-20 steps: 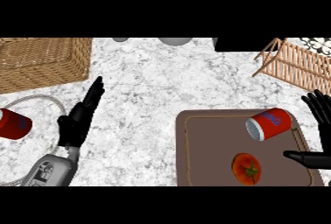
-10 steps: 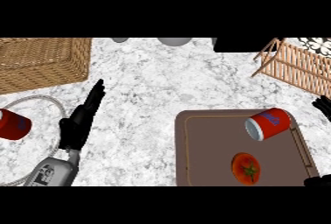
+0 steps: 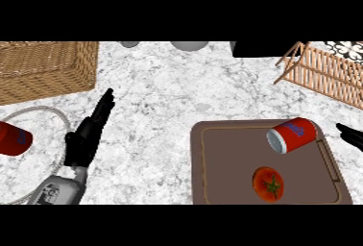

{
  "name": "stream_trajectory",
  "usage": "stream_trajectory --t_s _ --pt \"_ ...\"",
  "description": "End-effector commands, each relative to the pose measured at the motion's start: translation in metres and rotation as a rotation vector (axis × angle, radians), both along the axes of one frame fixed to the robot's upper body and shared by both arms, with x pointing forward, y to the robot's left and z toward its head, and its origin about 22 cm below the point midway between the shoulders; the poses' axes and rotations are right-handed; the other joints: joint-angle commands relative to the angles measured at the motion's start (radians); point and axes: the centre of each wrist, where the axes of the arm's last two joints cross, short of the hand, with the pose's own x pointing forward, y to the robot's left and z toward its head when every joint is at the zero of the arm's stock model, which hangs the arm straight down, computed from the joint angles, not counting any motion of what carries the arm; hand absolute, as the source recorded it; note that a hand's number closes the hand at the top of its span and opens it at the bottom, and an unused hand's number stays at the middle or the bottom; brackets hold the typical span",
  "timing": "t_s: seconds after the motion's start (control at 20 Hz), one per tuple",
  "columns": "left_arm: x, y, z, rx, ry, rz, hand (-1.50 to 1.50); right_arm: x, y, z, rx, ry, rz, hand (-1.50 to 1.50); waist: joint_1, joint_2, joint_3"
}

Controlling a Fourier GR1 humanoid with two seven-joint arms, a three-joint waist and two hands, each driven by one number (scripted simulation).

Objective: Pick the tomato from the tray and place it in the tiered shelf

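A red tomato [image 3: 268, 183] with a green stem lies on the brown tray [image 3: 220, 168] at the lower right. A red can [image 3: 291, 135] lies tipped on the tray's far right part. The wooden tiered shelf [image 3: 322, 72] stands at the upper right. Of my right hand [image 3: 350, 135] only a black tip shows at the right edge, just past the tray's rim and apart from the tomato. My left hand [image 3: 89, 137] rests open at the left, fingers straight and pointing up the counter, holding nothing.
A wicker basket [image 3: 44, 69] fills the upper left corner. A red can [image 3: 13, 138] sits at the left edge on a clear round plate [image 3: 42, 113]. Grey round objects [image 3: 188, 45] and a black block [image 3: 259, 49] line the far edge.
My right hand has drawn back to the right and mostly left the view; only a tip remains beside the tray. The tomato, can and left hand have stayed put.
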Motion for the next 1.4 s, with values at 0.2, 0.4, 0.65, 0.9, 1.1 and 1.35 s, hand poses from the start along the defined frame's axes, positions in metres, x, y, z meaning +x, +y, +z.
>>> stream_trajectory --t_s 0.2,0.4,0.65,0.9,1.1,1.35 --pt "-0.002 0.001 -0.001 -0.012 -0.015 -0.002 0.0 -0.044 0.038 0.018 -0.161 0.008 -0.07 -1.5 0.011 0.005 0.002" --pt "0.004 0.001 -0.002 -0.005 -0.004 -0.034 0.0 -0.053 0.057 0.016 -0.137 -0.004 -0.084 -1.5 0.018 0.006 0.002" --pt "0.01 -0.002 0.005 -0.003 -0.027 -0.016 0.0 -0.055 0.063 -0.002 -0.143 -0.023 -0.095 -1.5 0.021 0.007 0.003" --pt "0.006 -0.011 0.003 0.011 0.001 -0.015 0.0 -0.078 0.076 -0.014 -0.135 -0.035 -0.116 -1.5 0.018 0.006 0.003" --pt "0.005 0.001 -0.008 -0.004 -0.011 -0.013 0.0 -0.077 0.083 -0.02 -0.135 -0.026 -0.116 -1.5 0.018 0.006 0.003" --pt "0.018 -0.004 0.005 0.012 -0.01 -0.029 0.0 -0.072 0.081 -0.019 -0.154 0.002 -0.108 -1.5 0.019 0.007 0.003"
